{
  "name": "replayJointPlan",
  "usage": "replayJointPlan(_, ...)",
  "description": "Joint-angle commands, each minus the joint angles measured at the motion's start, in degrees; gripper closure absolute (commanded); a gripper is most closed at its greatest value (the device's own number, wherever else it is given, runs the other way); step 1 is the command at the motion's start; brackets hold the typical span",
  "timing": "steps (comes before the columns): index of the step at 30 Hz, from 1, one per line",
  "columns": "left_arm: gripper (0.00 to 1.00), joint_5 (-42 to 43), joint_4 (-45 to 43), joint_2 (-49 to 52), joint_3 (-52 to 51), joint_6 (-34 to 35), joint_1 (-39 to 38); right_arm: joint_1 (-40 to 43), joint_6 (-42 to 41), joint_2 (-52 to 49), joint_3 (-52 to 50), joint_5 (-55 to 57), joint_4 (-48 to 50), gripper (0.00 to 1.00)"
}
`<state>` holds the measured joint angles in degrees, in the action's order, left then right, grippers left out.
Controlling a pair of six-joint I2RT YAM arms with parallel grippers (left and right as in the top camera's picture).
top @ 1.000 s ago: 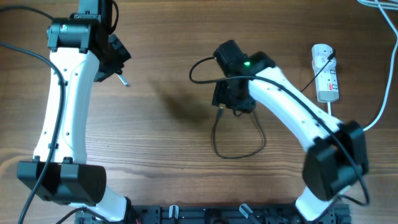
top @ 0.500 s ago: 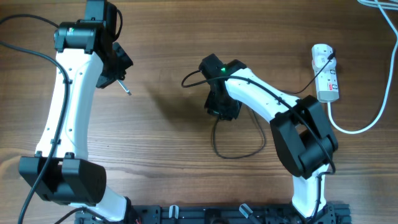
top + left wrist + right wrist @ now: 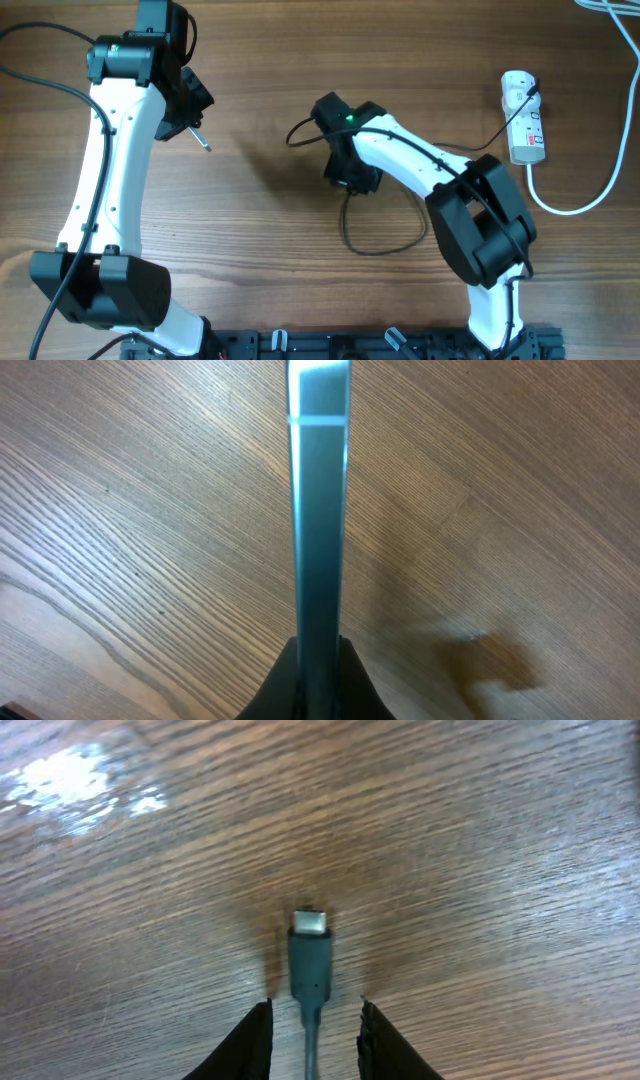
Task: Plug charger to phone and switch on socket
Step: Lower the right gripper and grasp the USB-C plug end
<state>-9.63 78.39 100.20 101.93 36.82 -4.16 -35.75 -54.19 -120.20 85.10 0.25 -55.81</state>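
My left gripper (image 3: 190,118) at the far left is shut on the phone (image 3: 318,510), held on edge above the table. Only its thin cyan side shows, and a small tip of it shows in the overhead view (image 3: 201,140). My right gripper (image 3: 315,1010) is low over the table's middle, also seen from overhead (image 3: 350,178). Its fingers are open on either side of the charger's black connector tip (image 3: 310,960), with gaps on both sides. The charger cable (image 3: 385,245) loops on the table. The white socket (image 3: 526,135) lies at the far right.
The socket's thick white cord (image 3: 580,205) curves along the right edge. A black cable loop (image 3: 300,128) hangs off the right arm's wrist. Bare wood lies between the two arms.
My right gripper has moved left and a little toward me over the cable end, its arm folding in. My left arm shifted slightly toward me, still holding the phone.
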Motion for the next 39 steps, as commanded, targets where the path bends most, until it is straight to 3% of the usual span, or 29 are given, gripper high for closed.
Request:
replayJointPlan(1, 0.96, -1.38, -0.20, 0.00, -0.11, 1.18, 0.15, -1.05, -1.46, -1.33, -0.39, 3.41, 0.24, 0.70)
replayJointPlan(19, 0.96, -1.36, -0.20, 0.00, -0.11, 1.18, 0.15, -1.05, -1.31, -2.78, -4.87, 1.79, 4.57, 0.69)
replayJointPlan(29, 0.96, -1.36, -0.17, 0.00, -0.11, 1.18, 0.15, -1.05, -1.46, -3.02, -4.98, -0.11, 3.91, 0.76)
replayJointPlan(32, 0.96, -1.36, -0.17, 0.00, -0.11, 1.18, 0.15, -1.05, -1.51, -3.02, -4.98, -0.09, 3.78, 0.83)
replayJointPlan(39, 0.96, -1.36, -0.15, 0.00, -0.20, 1.18, 0.15, -1.05, -1.46, -3.02, -4.98, -0.33, 3.56, 0.85)
